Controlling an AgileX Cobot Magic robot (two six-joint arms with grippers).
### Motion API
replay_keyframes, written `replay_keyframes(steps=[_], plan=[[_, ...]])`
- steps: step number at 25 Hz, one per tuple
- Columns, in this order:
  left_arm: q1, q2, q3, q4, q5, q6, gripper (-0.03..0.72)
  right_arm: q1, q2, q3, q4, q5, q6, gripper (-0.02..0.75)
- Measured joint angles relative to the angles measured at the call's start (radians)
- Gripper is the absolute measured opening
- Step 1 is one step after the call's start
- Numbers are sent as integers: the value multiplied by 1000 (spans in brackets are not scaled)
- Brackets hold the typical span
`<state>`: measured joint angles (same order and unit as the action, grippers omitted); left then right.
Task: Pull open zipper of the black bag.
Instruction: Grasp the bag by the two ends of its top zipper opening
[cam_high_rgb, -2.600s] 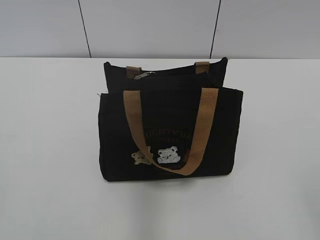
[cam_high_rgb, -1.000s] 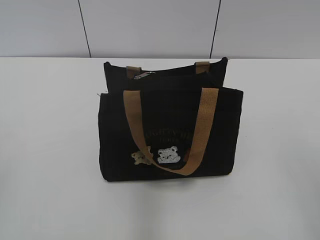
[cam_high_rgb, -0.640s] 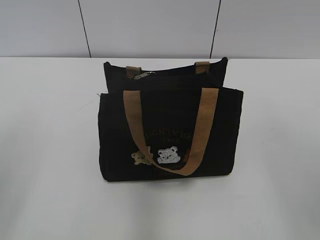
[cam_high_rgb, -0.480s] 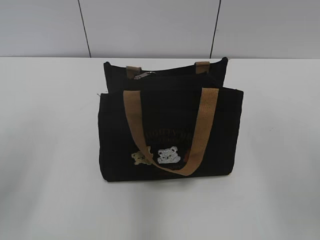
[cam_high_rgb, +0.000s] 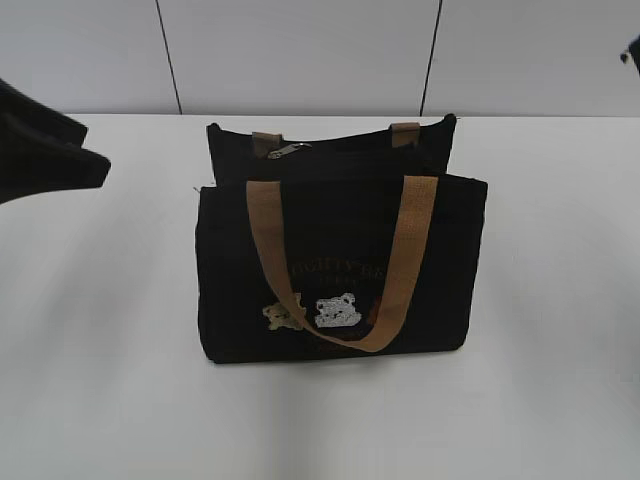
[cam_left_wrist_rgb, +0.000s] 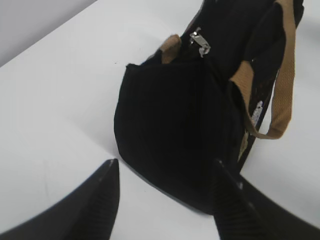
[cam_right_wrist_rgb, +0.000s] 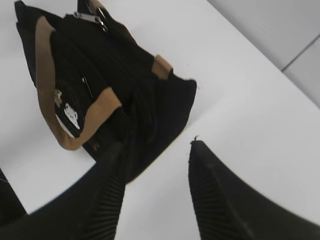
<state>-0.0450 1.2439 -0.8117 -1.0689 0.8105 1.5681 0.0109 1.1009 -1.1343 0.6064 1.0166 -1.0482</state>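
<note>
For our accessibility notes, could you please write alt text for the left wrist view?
A black bag stands on a white table, its silver zipper pull near the top. The open left gripper frames the bag's end, touching nothing.

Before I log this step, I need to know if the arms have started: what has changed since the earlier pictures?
The left arm's dark end effector has come into the exterior view from the left edge, and a sliver of the right arm shows at the top right corner. Neither touches anything; both stand open in the wrist views. The boxy black fabric bag and its small silver zipper pull have not moved.
</note>
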Motion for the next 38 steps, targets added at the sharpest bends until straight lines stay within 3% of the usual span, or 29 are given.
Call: replay_keyframes(steps=[6,12,14,22,28,38], plan=[[0,204,-176,-24,27,118,433,0,166,-132,206,8,-202,321],[0,353,-245,-136,38,412,416,92,327,-257,238,31,-260,321],[0,393,-269,-163,64,458,410,132,379,-307,242,32,-263,321],[-27,548,-400,-179,171,486,408,256,583,-525,250,72,-272,320],[-64,600,-424,-182,179,488,407,314,672,-566,250,79,-305,319],[-69,627,-426,-193,174,509,405,354,756,-567,251,79,-623,319]])
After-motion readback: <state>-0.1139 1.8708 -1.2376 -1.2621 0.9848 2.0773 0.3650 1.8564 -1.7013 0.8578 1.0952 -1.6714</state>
